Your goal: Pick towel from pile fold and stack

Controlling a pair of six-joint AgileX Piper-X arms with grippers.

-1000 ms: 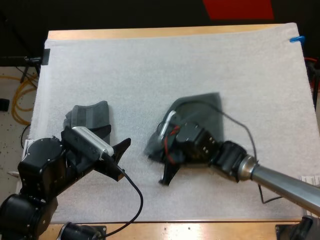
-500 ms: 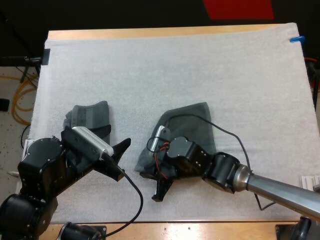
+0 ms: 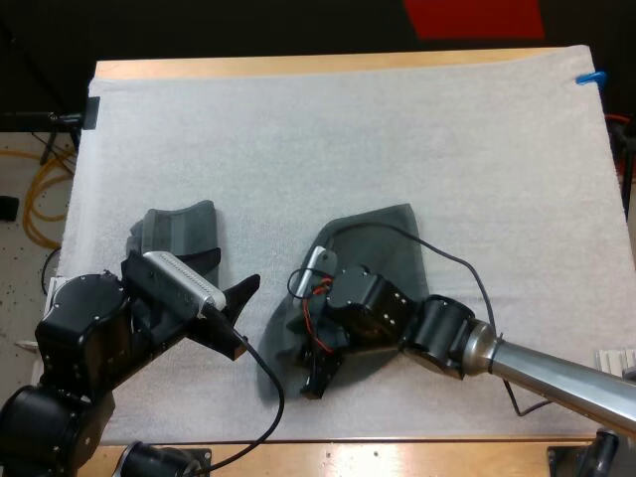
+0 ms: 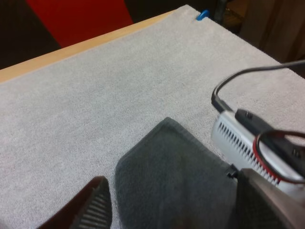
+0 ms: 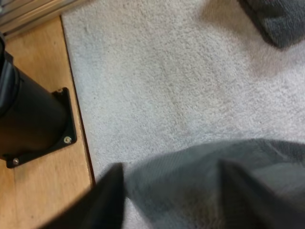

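Now towel [image 3: 386, 235] nearer front of mat [image 3: 397, 119]

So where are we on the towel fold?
Done: centre towel sits apart from the second towel. In hand: right claw grips it, unfolded, near the front of the mat; left claw open beside it. To do: fold, stack.

This is a robotics lab: two black robot arms [image 3: 89, 338] work at one wooden counter [image 3: 298, 66] covered by a white mat [image 3: 348, 129]. Well to the left of the left claw [image 3: 245, 318], loose yellow cables [image 3: 42, 199] lie coiled on a speckled floor [image 3: 18, 283]. Near the right claw [image 5: 169, 179], a black mounting base [image 5: 28, 114] is screwed onto the bare wood, just off the mat's edge
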